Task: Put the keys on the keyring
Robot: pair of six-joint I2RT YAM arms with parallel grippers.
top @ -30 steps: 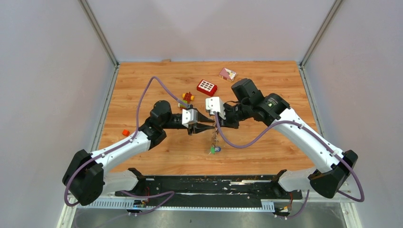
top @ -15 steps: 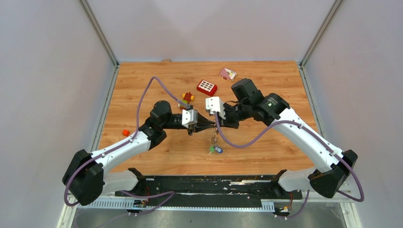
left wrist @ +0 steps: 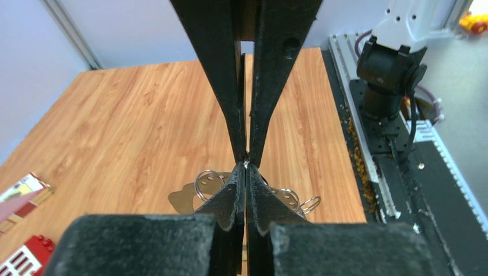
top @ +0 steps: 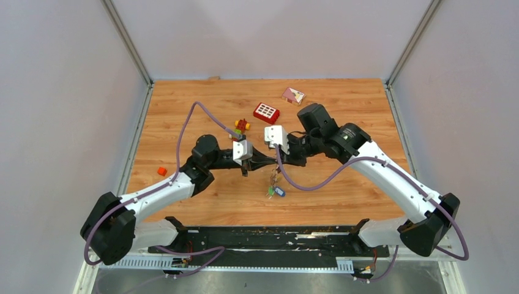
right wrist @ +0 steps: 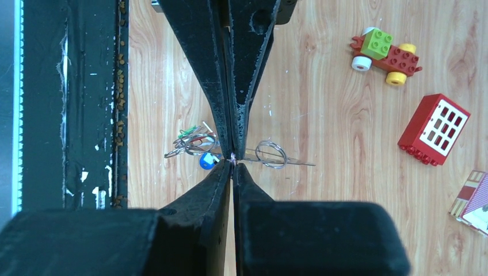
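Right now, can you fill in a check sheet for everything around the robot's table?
Surface: wooden table, bare wood with light scuffs.
Job's things: keys with green and blue tags, bunched; keyring close by; the fingers hide whether they are joined.
Clutter: block car, red brick, patterned card, small red cube.
Grippers: left gripper and right gripper both shut, tips meeting.
Cables: purple cable loops off each arm.
Surroundings: grey walls; black rail with brown crumbs.

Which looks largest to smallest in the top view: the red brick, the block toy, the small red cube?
Largest: red brick.
Then block toy.
Smallest: small red cube.
All sit on the table, so nearness barely skews it.
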